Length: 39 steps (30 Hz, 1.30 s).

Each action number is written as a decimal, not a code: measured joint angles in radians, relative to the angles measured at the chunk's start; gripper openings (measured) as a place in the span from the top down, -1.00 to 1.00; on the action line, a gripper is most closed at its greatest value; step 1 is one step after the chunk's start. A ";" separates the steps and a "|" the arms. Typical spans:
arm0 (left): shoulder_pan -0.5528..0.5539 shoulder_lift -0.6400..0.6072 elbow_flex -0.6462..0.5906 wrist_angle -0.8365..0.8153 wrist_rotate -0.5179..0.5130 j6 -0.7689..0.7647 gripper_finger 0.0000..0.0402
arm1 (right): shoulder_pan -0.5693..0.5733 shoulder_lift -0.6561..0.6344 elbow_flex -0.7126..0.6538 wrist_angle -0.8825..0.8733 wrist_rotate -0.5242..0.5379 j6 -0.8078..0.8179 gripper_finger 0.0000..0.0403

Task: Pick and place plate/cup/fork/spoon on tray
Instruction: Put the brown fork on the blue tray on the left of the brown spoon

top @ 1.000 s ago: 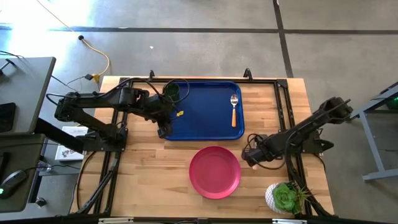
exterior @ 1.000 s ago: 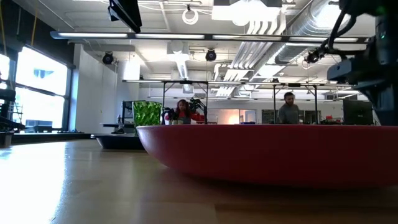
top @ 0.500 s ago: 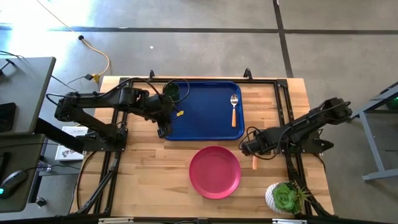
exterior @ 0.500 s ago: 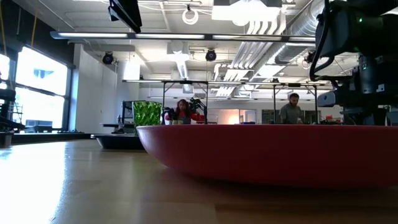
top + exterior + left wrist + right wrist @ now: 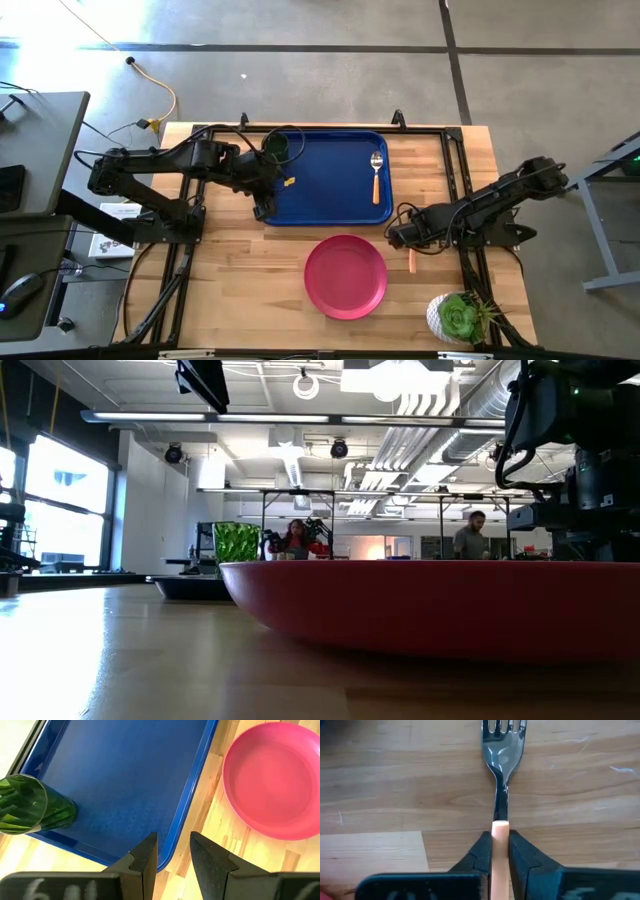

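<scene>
The orange-handled fork (image 5: pixel 501 750) lies over the bare wood right of the pink-red plate (image 5: pixel 346 277). My right gripper (image 5: pixel 500 840) is shut on it. In the high view this gripper (image 5: pixel 396 238) covers the tines, and only the orange handle (image 5: pixel 410 262) shows. My left gripper (image 5: pixel 173 862) is open over the near left corner of the blue tray (image 5: pixel 325 175) and touches nothing I can see. The green cup (image 5: pixel 277 146) stands in the tray's far left corner. The spoon (image 5: pixel 376 177) lies in the tray's right part. My right gripper pinches the fork's orange handle at its end next to the metal neck (image 5: pixel 500 827), one finger on each long side. The fingers come from above, straight down. The fork lies level just over the wood; whether it is clear of the table, I cannot tell.
A green succulent in a white pot (image 5: pixel 458 318) stands at the near right corner. The plate fills the front of the low view (image 5: pixel 430 605). Bare wood lies left of the plate. People show in the room beyond the table.
My right gripper has moved a little toward the table's far side. The fork's orange handle, mostly hidden under the gripper a second ago, now shows more beside it.
</scene>
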 joint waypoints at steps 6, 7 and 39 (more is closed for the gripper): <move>0.000 0.000 0.000 0.000 -0.001 0.043 0.48 | 0.000 0.006 0.060 -0.077 0.008 0.028 0.92; 0.000 0.000 0.000 0.000 -0.001 0.053 0.48 | 0.000 0.005 0.081 -0.088 0.013 0.031 0.92; 0.317 0.005 0.000 0.000 -0.049 0.211 0.48 | -0.438 0.003 0.574 -0.254 0.417 -0.421 0.92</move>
